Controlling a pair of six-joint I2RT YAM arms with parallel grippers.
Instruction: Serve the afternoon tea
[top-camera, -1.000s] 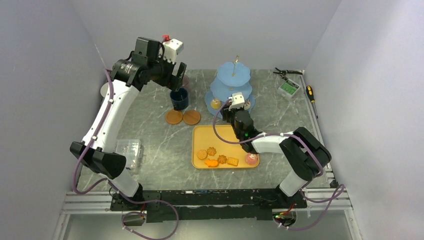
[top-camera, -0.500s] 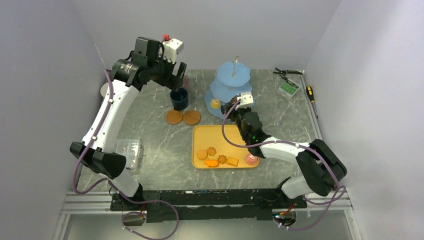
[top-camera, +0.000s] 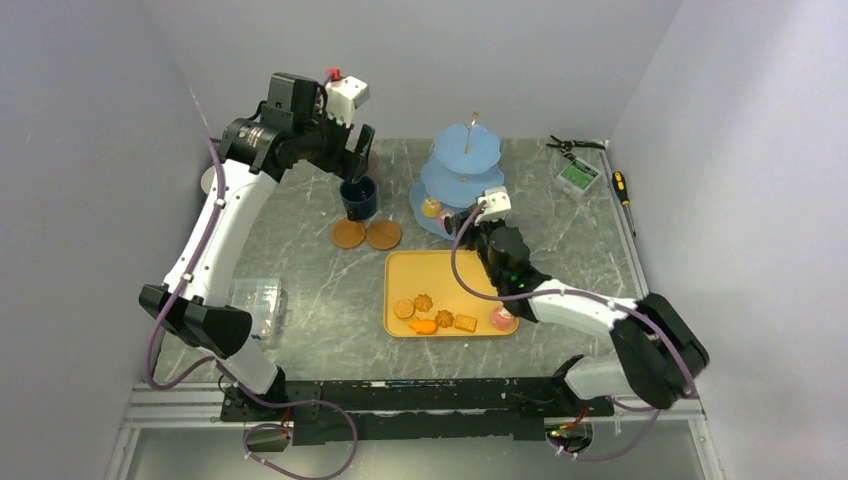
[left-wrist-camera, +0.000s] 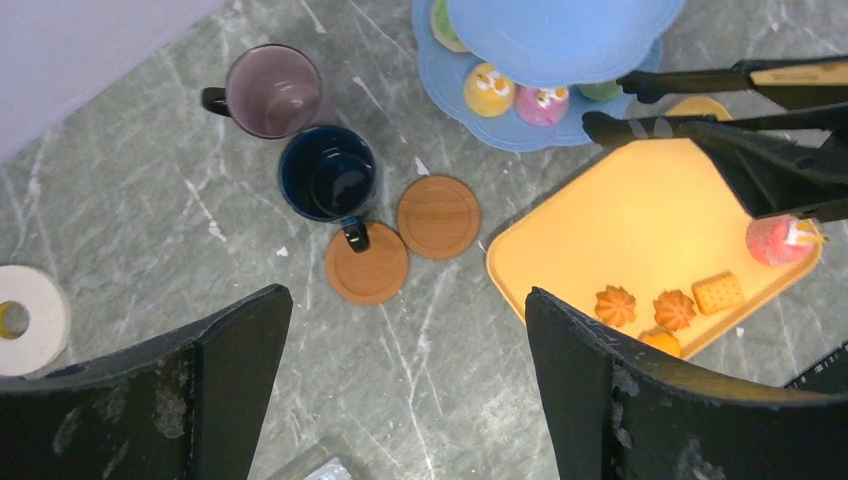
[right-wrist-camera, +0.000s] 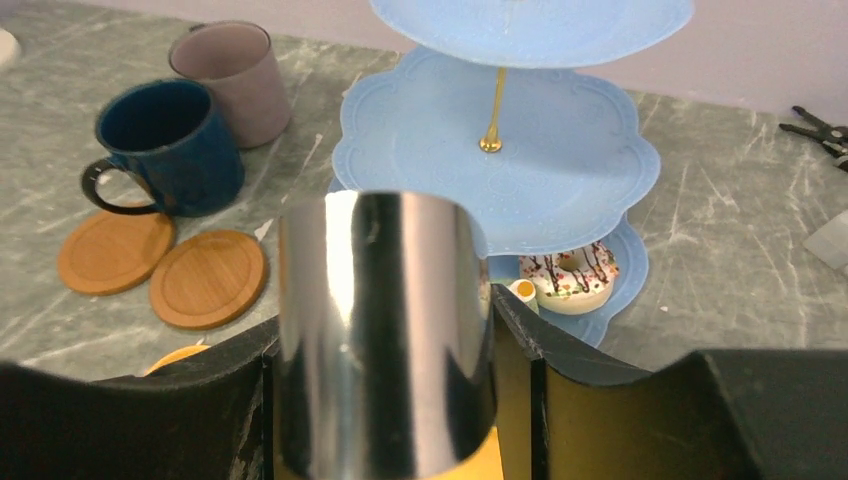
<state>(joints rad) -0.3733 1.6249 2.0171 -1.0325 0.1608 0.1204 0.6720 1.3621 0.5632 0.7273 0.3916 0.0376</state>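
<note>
Nearest the arms, a yellow tray (top-camera: 440, 272) holds orange biscuits (top-camera: 434, 318) and a pink cupcake (top-camera: 502, 318). The right gripper (right-wrist-camera: 385, 420), half closed, clamps silver tongs (right-wrist-camera: 385, 300), whose tips are beside the light-blue three-tier stand (top-camera: 466, 150). Doughnuts (left-wrist-camera: 490, 88) sit on its bottom tier. Two brown coasters (top-camera: 365, 234) lie side by side, the dark-blue mug (top-camera: 358, 197) just behind them and the mauve mug (left-wrist-camera: 272, 90) beyond. Above, the left gripper (left-wrist-camera: 405, 390) hangs wide open, empty.

Grey marbled table (top-camera: 300, 262): dark-blue mug (left-wrist-camera: 327, 172), mauve mug (left-wrist-camera: 272, 90) and two coasters (left-wrist-camera: 437, 216) below left gripper (left-wrist-camera: 405, 300); yellow tray (top-camera: 440, 268) beneath right gripper (top-camera: 465, 218), tiered stand (top-camera: 468, 145) just beyond
</note>
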